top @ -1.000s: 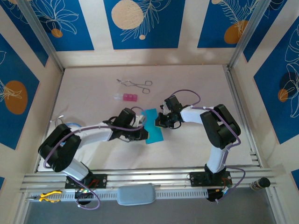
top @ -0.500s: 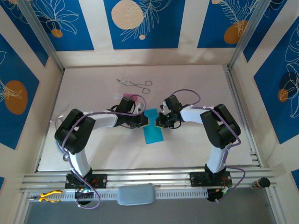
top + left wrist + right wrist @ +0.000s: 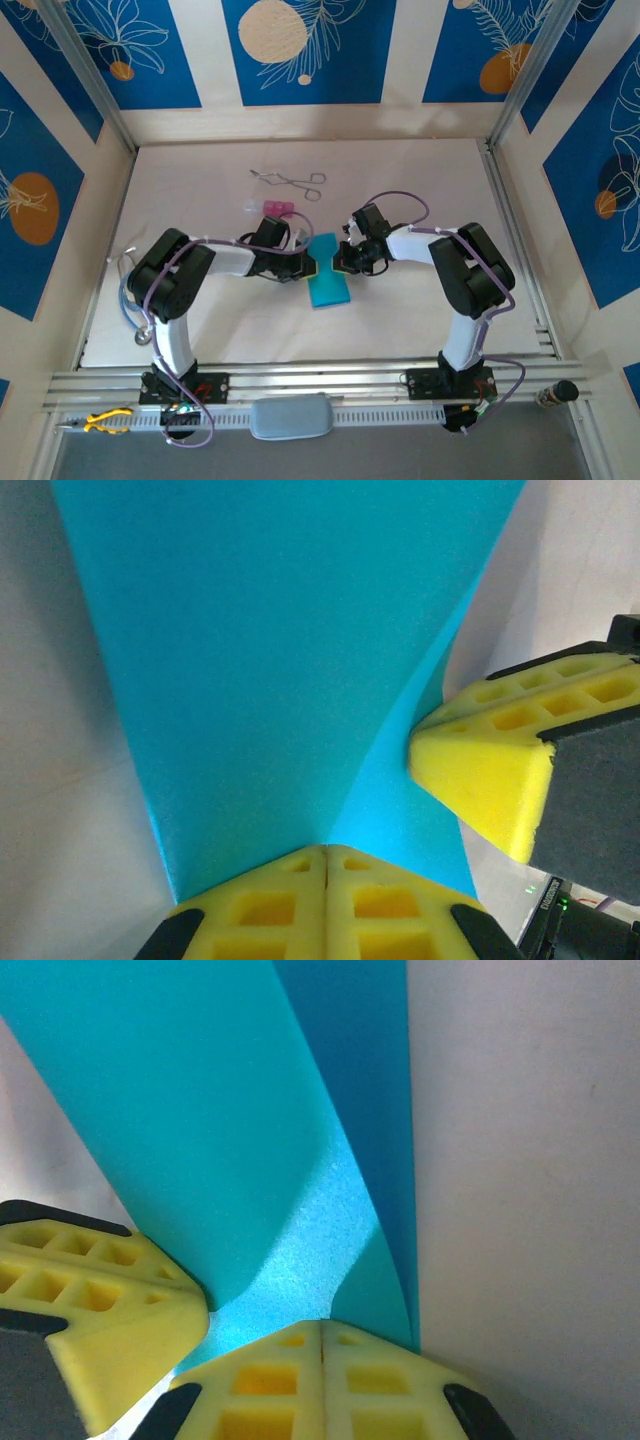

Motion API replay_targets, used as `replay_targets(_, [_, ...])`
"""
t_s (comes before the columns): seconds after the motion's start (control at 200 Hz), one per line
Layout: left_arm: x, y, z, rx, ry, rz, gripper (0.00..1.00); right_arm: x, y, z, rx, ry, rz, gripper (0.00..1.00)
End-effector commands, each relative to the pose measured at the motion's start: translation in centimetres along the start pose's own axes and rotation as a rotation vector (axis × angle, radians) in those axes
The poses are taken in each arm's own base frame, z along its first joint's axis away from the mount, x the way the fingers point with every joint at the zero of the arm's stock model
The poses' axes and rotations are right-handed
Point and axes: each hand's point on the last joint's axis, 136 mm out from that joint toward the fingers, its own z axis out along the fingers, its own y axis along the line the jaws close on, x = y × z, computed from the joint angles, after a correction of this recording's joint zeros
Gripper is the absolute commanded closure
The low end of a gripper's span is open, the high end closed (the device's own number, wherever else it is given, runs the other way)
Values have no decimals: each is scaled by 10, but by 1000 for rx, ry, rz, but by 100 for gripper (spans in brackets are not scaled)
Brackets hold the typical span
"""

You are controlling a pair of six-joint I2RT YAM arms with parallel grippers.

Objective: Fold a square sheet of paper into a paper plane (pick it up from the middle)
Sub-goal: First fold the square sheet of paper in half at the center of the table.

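The cyan-blue sheet of paper (image 3: 328,280) lies folded into a narrow strip at mid-table, raised between the two grippers. My left gripper (image 3: 308,264) comes in from the left; in the left wrist view it (image 3: 325,848) is shut, with a crease of the paper (image 3: 270,660) running into its tips. My right gripper (image 3: 340,262) faces it from the right; its yellow fingers (image 3: 480,780) press the sheet's other edge. In the right wrist view it (image 3: 321,1322) is shut on a curled fold of the paper (image 3: 200,1120), with the left fingers (image 3: 110,1300) beside it.
Metal forceps (image 3: 290,181) and a small pink block (image 3: 275,208) lie on the white table beyond the grippers. Blue patterned walls close the sides and back. An aluminium rail (image 3: 515,250) runs along the right edge, and loose cable (image 3: 130,290) hangs at the left.
My left arm has swung its elbow up and away from the near edge, carrying its gripper slightly farther back against the paper. The paper is pinched up between the grippers. The right arm stayed put.
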Motion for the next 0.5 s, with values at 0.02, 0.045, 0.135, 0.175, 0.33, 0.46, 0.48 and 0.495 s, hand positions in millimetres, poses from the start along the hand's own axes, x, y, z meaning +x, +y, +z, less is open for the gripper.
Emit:
replay_targets(0.02, [7,6,-10,-48,9,-14,93,42,-61,9,209,137,99,100])
replay_targets(0.045, [2,0,-13,-42,-1,-2,93,41,-61,9,209,137,98,100])
replay_targets(0.135, [-13,-16,-20,-14,-28,32,92,40,-60,8,211,135,96,100])
replay_targets(0.175, [-20,-20,-23,-3,-39,38,92,39,-60,8,209,135,94,100])
replay_targets(0.33, [-36,-18,-22,-8,-52,47,91,38,-58,7,206,131,92,100])
replay_targets(0.46, [-39,-8,-14,-25,-36,32,92,39,-58,7,201,135,92,100])
replay_targets(0.48, [-40,-6,-13,-31,-36,28,92,39,-58,8,202,137,92,100])
replay_targets(0.495, [-39,-3,-12,-38,-35,25,92,39,-58,8,202,137,91,100])
